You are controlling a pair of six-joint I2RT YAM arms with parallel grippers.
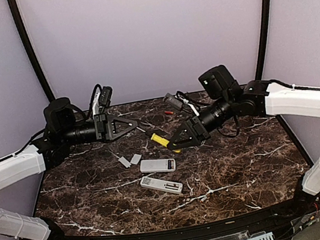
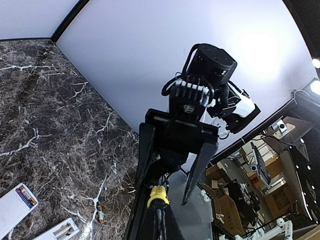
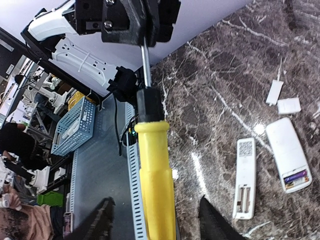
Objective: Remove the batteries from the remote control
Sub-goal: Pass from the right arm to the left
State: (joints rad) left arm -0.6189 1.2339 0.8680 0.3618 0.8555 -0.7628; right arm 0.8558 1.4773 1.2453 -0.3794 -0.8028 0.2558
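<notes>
Left arm (image 1: pixel 7 171) and right arm (image 1: pixel 300 101): white shells, black joints, bundled black cables (image 2: pixel 192 91); each bore a squat black cylindrical housing (image 1: pixel 58 112).

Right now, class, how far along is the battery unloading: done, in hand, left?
Done: both covers are off, and the slim remote shows an empty bay; one loose cell lies on the table. In hand: the left gripper is shut on the shaft of the yellow-handled tool, the right gripper open around its handle. Left: the wider remote shows cells in place.
</notes>
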